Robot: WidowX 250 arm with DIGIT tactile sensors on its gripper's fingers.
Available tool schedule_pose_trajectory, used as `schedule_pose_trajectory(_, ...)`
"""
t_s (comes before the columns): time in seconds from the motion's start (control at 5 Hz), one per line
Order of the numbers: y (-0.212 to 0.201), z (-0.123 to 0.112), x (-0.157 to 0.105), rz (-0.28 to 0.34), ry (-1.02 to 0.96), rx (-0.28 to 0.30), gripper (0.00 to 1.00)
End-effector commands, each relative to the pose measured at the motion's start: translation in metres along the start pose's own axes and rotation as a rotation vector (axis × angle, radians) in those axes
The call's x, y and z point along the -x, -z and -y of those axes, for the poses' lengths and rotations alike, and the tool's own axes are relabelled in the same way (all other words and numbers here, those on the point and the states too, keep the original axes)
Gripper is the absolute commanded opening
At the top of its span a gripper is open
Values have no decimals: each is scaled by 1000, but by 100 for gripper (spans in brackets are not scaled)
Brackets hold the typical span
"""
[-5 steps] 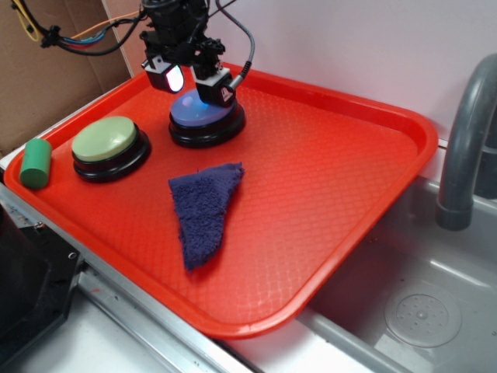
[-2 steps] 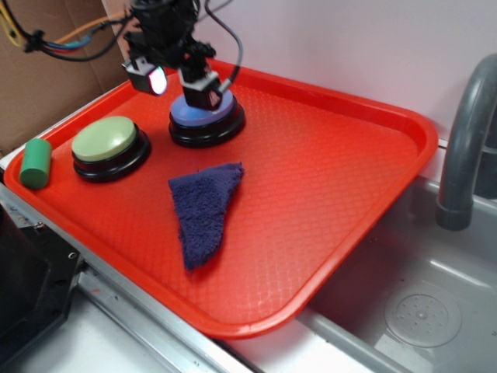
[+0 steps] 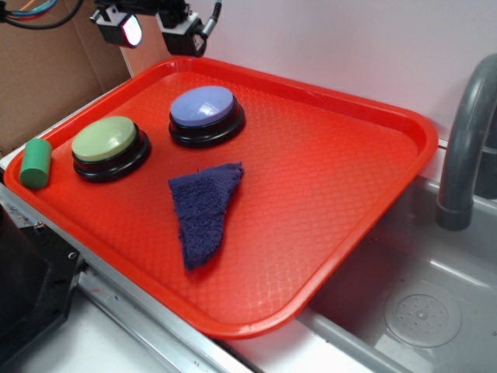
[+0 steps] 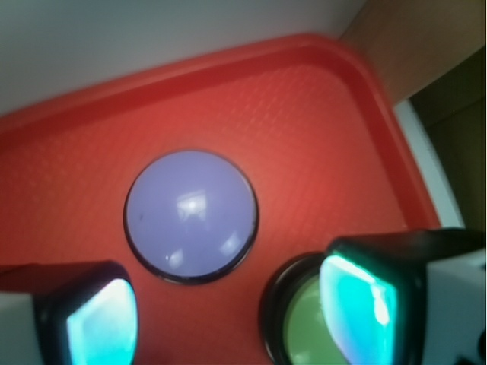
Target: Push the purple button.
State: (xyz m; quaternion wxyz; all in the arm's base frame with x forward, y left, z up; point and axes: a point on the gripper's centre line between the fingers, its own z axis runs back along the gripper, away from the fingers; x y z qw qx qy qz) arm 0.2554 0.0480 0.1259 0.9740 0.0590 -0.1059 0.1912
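Purple button (image 3: 202,108) on tray (image 3: 349,179)

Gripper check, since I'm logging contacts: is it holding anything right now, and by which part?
Nothing is held. The gripper hangs open above the red plastic tray's far edge, clear of the round lavender-topped push button.

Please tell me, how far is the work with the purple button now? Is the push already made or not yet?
Done, as it looks: a second ago the gripper sat on the purple button; now it has lifted clear above the tray's far edge, jaws apart and empty. In hand: nothing, only the retreat. Left: probably nothing. The green button and the cloth lie as before.
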Motion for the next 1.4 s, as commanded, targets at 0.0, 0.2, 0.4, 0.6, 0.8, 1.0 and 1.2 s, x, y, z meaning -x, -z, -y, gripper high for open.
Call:
schedule_pose_trajectory(0.0, 24, -3, -15, -17, 8, 37, 100)
schedule_pose_trajectory(0.2, 23, 3, -17, -29, 102, 69, 100)
schedule_pose_trajectory(0.4, -7, -4, -11, -49, 30, 62, 100)
schedule_pose_trajectory(0.6, -28, -14, -2, -88, -3, 70, 100)
schedule_pose_trajectory(0.8, -39, -18, 6, -87, -29, 79, 100)
schedule_pose_trajectory(1.0, -41, -17, 10, -81, -31, 80, 100)
schedule_pose_trajectory(1.2, -54, -16, 17, -57, -9, 103, 100)
